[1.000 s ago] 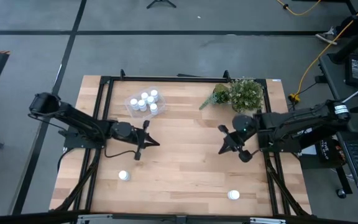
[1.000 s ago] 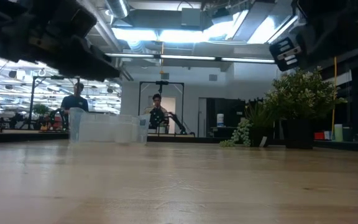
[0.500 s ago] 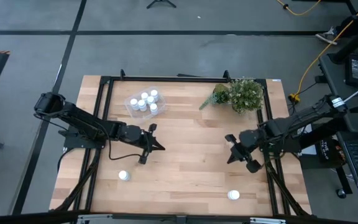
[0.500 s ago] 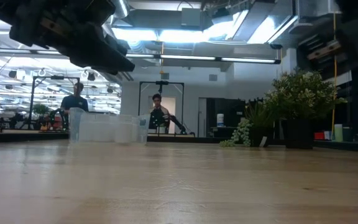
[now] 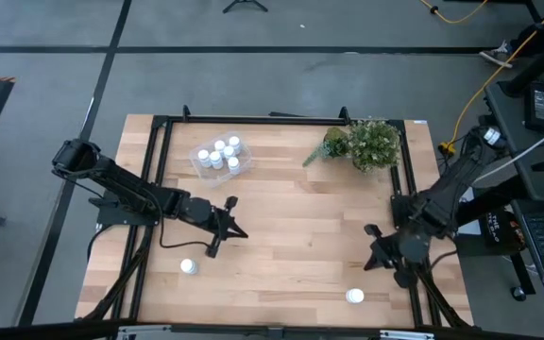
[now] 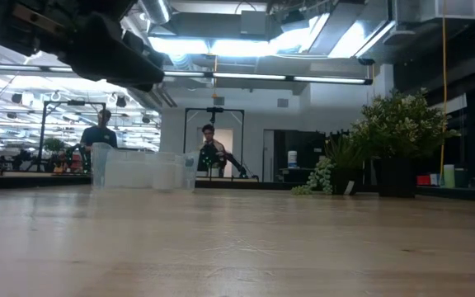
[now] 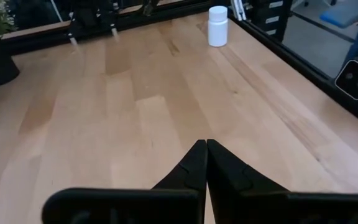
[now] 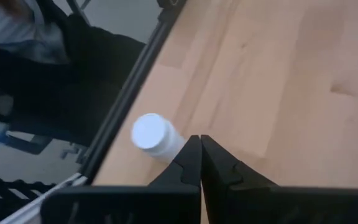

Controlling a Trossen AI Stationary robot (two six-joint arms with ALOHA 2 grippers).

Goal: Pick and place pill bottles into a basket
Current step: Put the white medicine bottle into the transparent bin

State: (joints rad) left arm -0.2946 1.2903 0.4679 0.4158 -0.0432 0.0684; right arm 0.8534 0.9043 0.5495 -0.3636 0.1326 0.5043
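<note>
Six pill bottles (image 5: 222,155) standing clustered inside the clear basket (image 5: 199,154) near the far left part of the desk (image 5: 281,236); basket also showing in the low view as a see-through box (image 6: 138,172) at the desk's far edge. Two more white bottles loose on the near part of the desk, well apart from each other: one at near left (image 5: 188,267), one at near right (image 5: 354,296). Left gripper (image 5: 231,229) hovering above the wood just beyond the near-left bottle, not touching it, jaws pressed together and empty, fingertips (image 7: 204,146) meeting in a point in the left wrist view, with the near-right bottle (image 7: 217,25) upright farther off by the desk's edge. Right gripper (image 5: 378,255) near the right side of the desk, just beyond the near-right bottle, jaws likewise closed tip to tip (image 8: 199,142) and holding nothing; same bottle (image 8: 151,134) seen from above in the right wrist view, beside the dark frame rail, just next to the fingertips, contact not clear. Green bushy plant (image 5: 368,143) at the far right corner of the desk. Two people (image 6: 211,153) in the room behind, in the low view.
</note>
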